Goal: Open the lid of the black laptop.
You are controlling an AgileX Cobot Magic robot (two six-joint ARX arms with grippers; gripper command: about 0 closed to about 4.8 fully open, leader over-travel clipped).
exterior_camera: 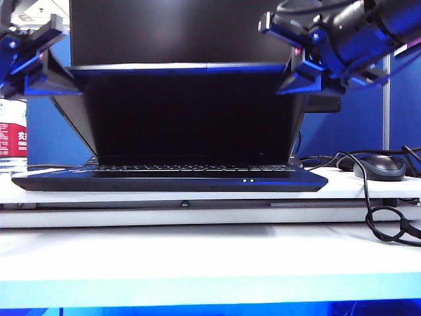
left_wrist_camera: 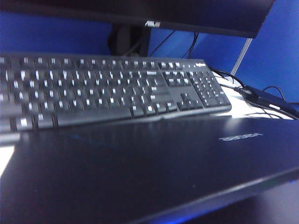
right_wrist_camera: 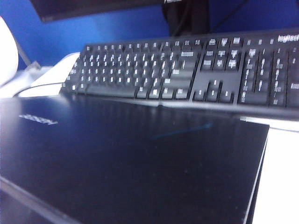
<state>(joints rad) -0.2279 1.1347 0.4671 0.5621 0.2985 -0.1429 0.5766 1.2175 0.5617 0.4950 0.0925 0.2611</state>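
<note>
White worktop, lower frame, carries the black laptop at centre. Lid partly raised, tilted forward over the keys. Left gripper at lid's upper-left corner, right gripper at upper-right corner; fingers' opening cannot be told. Mouse, right.

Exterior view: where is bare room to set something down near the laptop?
The white shelf front below the black laptop is bare. Right of the laptop is crowded: mouse and cables. Left end effector and right end effector occupy the corners of the half-raised lid.
</note>
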